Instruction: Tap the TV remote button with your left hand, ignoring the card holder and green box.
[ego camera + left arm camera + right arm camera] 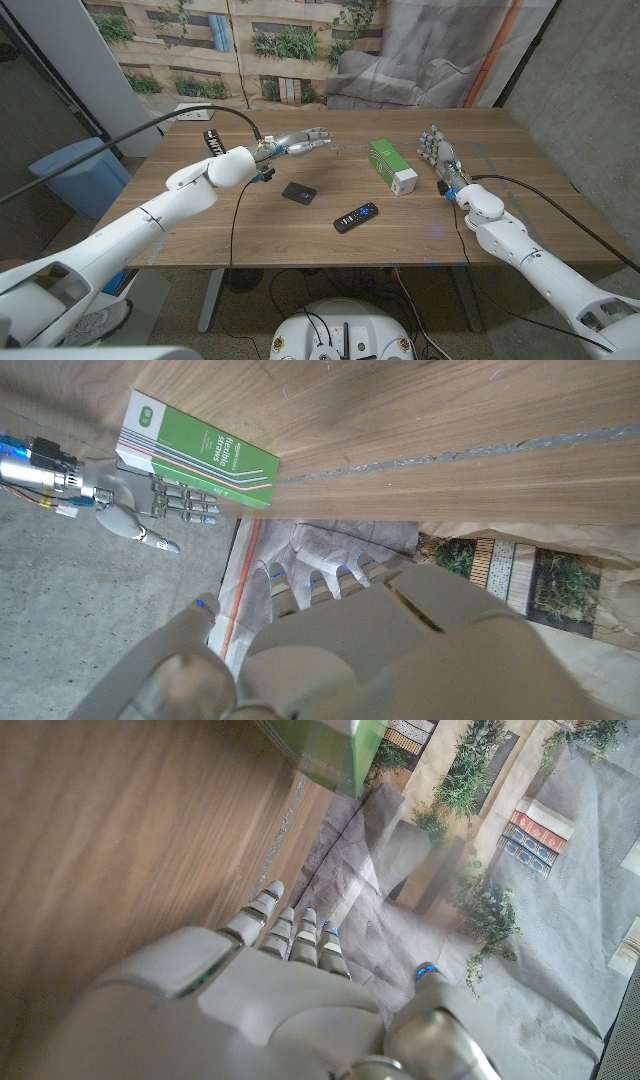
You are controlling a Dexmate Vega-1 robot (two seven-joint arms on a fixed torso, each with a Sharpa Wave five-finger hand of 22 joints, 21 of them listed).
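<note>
My left hand hovers empty, fingers extended, above the table's far side. The slim black TV remote lies nearer, apparently untouched. Approach step: next, swing back past the black card holder, descend onto a button.

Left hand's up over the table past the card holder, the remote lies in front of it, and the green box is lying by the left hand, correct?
Not quite. The green box lies by the right hand, as the head view shows. The left hand does hang beyond the card holder, with the remote nearer the front edge.

Wooden table (matt grain); glossy cardboard green box; black plastic remote.
</note>
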